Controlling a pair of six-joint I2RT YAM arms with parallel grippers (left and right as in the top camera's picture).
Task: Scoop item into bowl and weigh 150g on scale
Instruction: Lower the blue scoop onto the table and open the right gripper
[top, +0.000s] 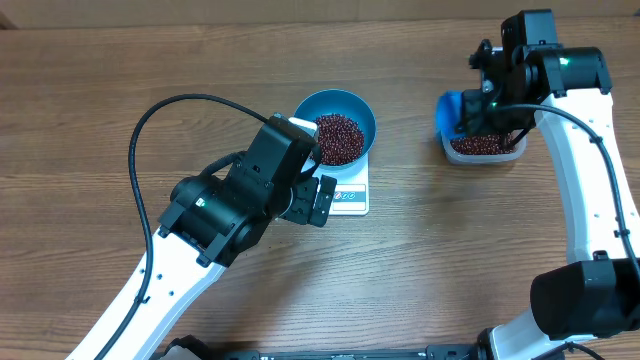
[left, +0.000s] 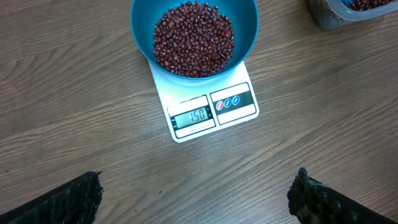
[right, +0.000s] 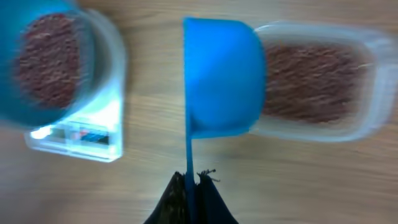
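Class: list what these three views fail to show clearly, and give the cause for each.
1. Overhead: the scale display is hidden behind the left gripper.
2. Right wrist: everything is blurred; the scoop shows only its outer side, so its contents are hidden.
3. Left wrist: the tub is cut off by the top edge.

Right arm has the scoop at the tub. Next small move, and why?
Probably set the scoop down in the tub and add nothing: the scale under the bowl of beans reads 150, and the right gripper is shut on the scoop's handle.
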